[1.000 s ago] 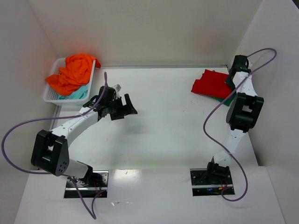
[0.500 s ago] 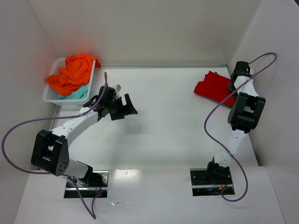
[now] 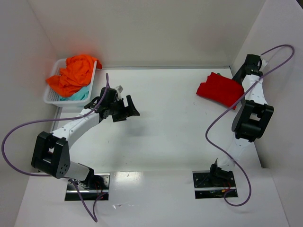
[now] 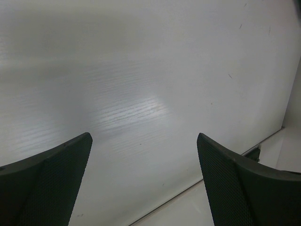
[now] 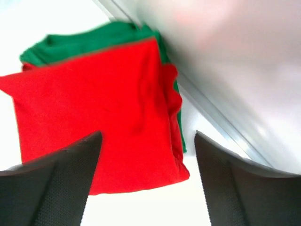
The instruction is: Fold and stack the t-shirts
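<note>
A folded bright red t-shirt [image 3: 218, 89] lies at the back right of the table, on top of a folded dark green t-shirt [image 5: 89, 41] whose edges show beyond it in the right wrist view. My right gripper [image 3: 242, 71] hangs above the stack's right side by the wall; in its own view the gripper [image 5: 146, 141] is open, with nothing between its fingers and the red t-shirt [image 5: 94, 108] below. An orange t-shirt [image 3: 73, 73] and a pale teal one [image 3: 78, 94] lie crumpled in the basket. My left gripper [image 3: 130, 108] is open over bare table [image 4: 143, 139].
The white lattice basket [image 3: 51, 97] sits at the back left corner. White walls close in the table on the left, back and right; the right wall [image 5: 235, 56] runs just beside the stack. A purple cable [image 3: 218, 118] loops off the right arm.
My right gripper has opened, let go of the red t-shirt and lifted back toward the right wall. The red t-shirt has settled over the green one. The left arm has not moved.
</note>
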`<act>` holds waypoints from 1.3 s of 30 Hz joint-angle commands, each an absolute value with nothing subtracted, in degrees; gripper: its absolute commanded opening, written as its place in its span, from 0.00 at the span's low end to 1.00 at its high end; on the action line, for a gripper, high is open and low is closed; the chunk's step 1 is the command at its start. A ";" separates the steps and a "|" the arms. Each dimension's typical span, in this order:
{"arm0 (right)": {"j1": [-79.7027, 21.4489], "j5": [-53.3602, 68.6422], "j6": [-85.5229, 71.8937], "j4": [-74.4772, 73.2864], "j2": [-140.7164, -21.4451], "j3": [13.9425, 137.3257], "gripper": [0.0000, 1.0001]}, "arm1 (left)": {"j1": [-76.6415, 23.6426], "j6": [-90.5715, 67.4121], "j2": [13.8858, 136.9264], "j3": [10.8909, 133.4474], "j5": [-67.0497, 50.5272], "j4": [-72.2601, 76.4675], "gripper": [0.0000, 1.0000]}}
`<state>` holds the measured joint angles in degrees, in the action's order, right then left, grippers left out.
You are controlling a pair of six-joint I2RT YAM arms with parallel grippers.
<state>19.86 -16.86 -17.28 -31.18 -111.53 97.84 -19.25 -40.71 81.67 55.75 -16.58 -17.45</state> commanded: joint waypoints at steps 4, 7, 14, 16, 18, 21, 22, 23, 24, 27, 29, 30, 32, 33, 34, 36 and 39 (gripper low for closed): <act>18.72 -13.72 -17.05 -25.50 -109.85 102.04 0.12 | -18.90 -41.39 78.49 55.55 -17.23 -15.91 1.00; 18.20 -13.71 -17.05 -24.87 -112.67 102.74 0.05 | -18.90 -41.40 78.49 55.55 -16.70 -15.91 1.00; 15.29 -26.41 -16.44 -24.87 -123.21 105.02 0.00 | -17.85 -40.25 80.41 57.66 -15.64 -17.49 1.00; 14.59 -30.22 -15.39 -26.53 -127.16 106.96 0.00 | -17.84 -40.25 81.12 58.27 -15.64 -17.49 1.00; 14.06 -34.09 -15.38 -27.68 -129.45 108.19 0.00 | -17.31 -40.25 81.12 58.27 -15.64 -18.02 1.00; 13.54 -37.95 -15.38 -28.30 -132.18 108.19 0.00 | -17.31 -40.25 81.74 58.88 -16.26 -18.02 1.00; 13.01 -39.01 -15.38 -28.30 -132.71 108.72 0.00 | -17.31 -40.25 82.26 58.89 -16.26 -18.02 1.00; 13.01 -39.63 -15.38 -29.00 -132.71 108.72 0.02 | -16.79 -40.25 82.27 58.89 -16.26 -18.02 1.00; 12.40 -40.16 -15.38 -29.00 -132.71 108.72 0.08 | -16.79 -40.25 82.27 59.41 -16.26 -18.02 1.00; 10.64 -41.22 -14.24 -29.00 -130.88 108.72 0.30 | -16.79 -40.25 81.74 59.41 -16.26 -18.02 1.00; 9.15 -41.84 -13.63 -29.00 -127.82 108.72 0.51 | -16.79 -40.25 80.42 59.41 -16.79 -18.02 1.00; 8.62 -41.84 -13.62 -29.00 -126.49 108.20 0.60 | -16.79 -40.25 79.38 59.41 -16.79 -18.54 1.00; 7.21 -39.13 -13.10 -29.53 -121.50 108.19 0.85 | -16.79 -39.73 77.26 59.41 -16.79 -18.54 1.00; 6.69 -38.24 -12.57 -29.53 -119.46 106.89 0.92 | -16.79 -39.73 76.47 59.41 -16.79 -18.54 1.00; 5.55 -37.54 -12.57 -29.53 -117.44 106.18 0.99 | -16.79 -39.73 74.64 59.41 -16.79 -18.54 1.00; 4.23 -35.51 -11.96 -29.53 -111.22 104.16 1.00 | -16.79 -39.73 72.09 59.41 -17.84 -18.54 1.00; 2.21 -33.49 -14.22 -32.59 -104.62 103.54 1.00 | -16.79 -38.33 68.75 59.41 -17.84 -18.54 1.00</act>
